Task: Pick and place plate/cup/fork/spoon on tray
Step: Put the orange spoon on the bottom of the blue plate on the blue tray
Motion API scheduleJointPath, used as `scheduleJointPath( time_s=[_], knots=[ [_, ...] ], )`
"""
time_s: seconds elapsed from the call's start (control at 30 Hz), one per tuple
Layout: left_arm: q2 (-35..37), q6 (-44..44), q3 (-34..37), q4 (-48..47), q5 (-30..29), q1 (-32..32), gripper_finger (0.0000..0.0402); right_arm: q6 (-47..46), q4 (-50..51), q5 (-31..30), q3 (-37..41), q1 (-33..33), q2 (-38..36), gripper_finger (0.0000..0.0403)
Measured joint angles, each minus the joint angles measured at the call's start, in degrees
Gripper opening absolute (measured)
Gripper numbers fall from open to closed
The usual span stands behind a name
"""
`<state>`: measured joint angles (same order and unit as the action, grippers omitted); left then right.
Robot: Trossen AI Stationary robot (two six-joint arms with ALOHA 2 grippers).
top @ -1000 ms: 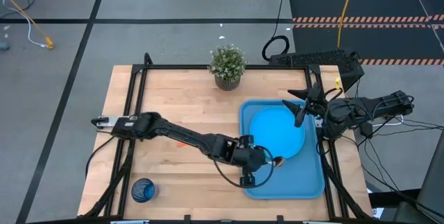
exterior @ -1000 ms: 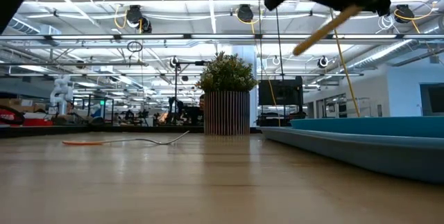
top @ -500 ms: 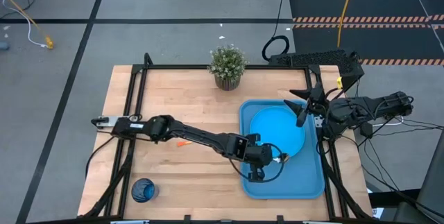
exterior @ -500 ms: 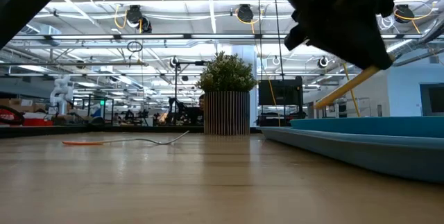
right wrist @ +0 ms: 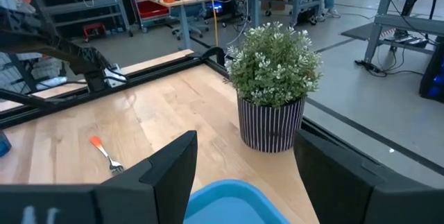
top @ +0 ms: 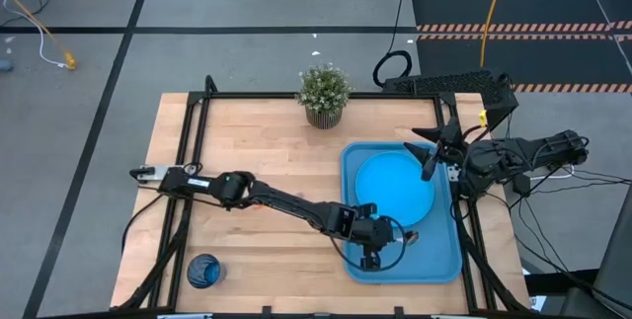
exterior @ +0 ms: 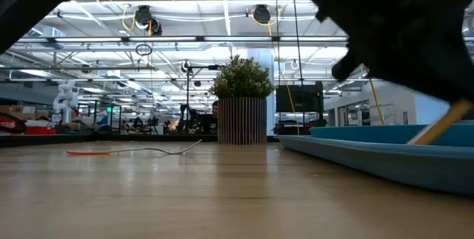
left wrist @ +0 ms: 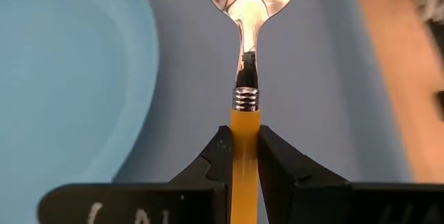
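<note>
In the high view the left gripper (top: pixel 373 257) covers almost all of the spoon (left wrist: pixel 244 78), and in the low view only the end of its yellow-orange handle shows under the dark arm. The left wrist view shows it clearly: the fingers (left wrist: pixel 216 158) pinch the handle just below the ribbed silver collar, and the oval shiny bowl is over the blue tray (top: pixel 434 260), beside the sky-blue plate (top: pixel 395 186). The right gripper (top: pixel 431 153) waits with fingers wide apart and empty at the tray's far right edge.

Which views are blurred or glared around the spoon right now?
Left wrist view: spoon sharp, its bowl mirrors the rig, tray soft. Low view: left gripper a dark silhouette against bright ceiling lights. High view: evenly lit.
</note>
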<state>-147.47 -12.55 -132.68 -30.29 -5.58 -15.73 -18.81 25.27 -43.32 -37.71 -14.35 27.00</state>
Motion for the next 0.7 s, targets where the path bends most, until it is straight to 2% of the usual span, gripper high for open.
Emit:
scheduleJointPath(
  time_s=[0.23,0.7],
  knots=[
    [0.99,1.01,-0.04,-0.11,-3.05,0.09,0.0041,-0.02,0.03,0.08,0.00,-0.01,0.43,0.0231],
    [0.42,1.56,-0.04,-3.10,-3.94,0.37,0.0049,-0.88,0.84,0.14,0.00,0.00,0.46,0.0231]
  ],
)
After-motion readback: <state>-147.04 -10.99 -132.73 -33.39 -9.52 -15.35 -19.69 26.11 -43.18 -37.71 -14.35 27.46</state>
